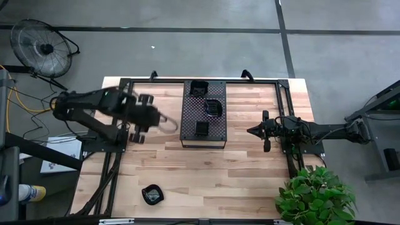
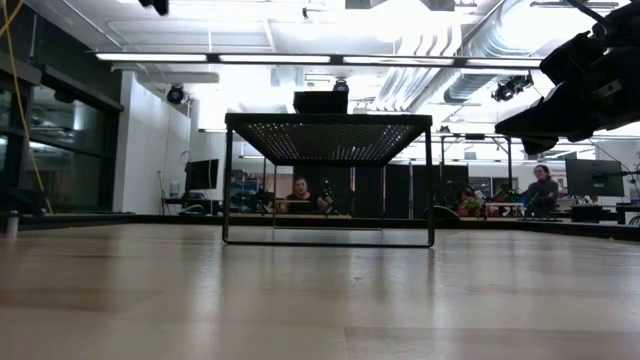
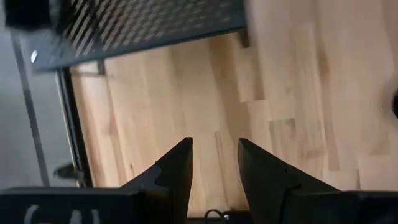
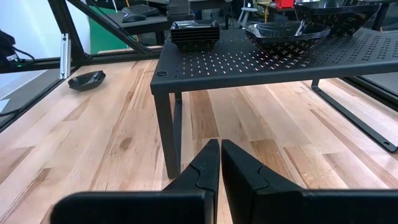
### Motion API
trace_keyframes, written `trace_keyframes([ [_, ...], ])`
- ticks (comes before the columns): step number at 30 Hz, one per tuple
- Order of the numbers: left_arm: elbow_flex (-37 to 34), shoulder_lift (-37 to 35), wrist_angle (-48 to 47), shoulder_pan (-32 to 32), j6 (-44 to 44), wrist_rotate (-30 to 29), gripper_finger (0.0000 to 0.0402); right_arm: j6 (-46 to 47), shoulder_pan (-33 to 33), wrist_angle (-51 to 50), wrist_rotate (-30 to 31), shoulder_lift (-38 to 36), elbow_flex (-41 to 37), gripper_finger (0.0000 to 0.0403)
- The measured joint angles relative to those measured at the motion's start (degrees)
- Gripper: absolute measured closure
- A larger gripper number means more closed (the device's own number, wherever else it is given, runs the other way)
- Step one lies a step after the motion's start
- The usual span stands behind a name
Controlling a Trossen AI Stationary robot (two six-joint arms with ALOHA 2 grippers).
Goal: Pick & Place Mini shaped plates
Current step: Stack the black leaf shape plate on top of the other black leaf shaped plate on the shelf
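- Three stacks of mini shaped plates [image 1: 202,108] sit on the perforated tray [image 1: 189,127] at upper centre of the high view.
- One lone plate [image 1: 152,194] lies on the table [image 1: 237,175] at lower left; the goal is unclear, so this is likely an early stage.
- Left gripper [image 1: 164,120], jaws apart and empty, hangs just left of the tray.
- Right gripper [image 1: 252,130], jaws closed on nothing, waits at the tray's right.

Grey concrete floor [image 1: 187,12], standing fan [image 1: 40,45], potted plant [image 1: 315,200]; ceiling strip lights [image 2: 300,58], possibly desks behind.
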Motion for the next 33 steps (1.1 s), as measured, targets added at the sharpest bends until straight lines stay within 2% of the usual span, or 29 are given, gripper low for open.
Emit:
trace_keyframes([
  [9,0.0,0.3,0.0,-16.7,-5.7,-5.9,0.0279,0.0,0.0,0.0,0.0,0.0,0.0,0.0391],
  [16,0.0,0.3,0.0,-24.9,-10.9,-9.6,0.0279,0.0,0.0,0.0,0.0,0.0,0.0,0.0391],
  [21,0.0,1.4,0.1,-28.4,-14.2,-13.2,0.0279,0.0,0.0,0.0,0.0,0.0,0.0,0.0391],
  [26,0.0,4.3,0.0,-29.7,-14.5,-13.6,0.0279,0.0,0.0,0.0,0.0,0.0,0.0,0.0391],
  [33,-0.1,9.8,0.8,-29.5,-11.1,-8.1,0.0279,0.0,0.0,0.0,0.0,0.0,0.0,0.0391],
])
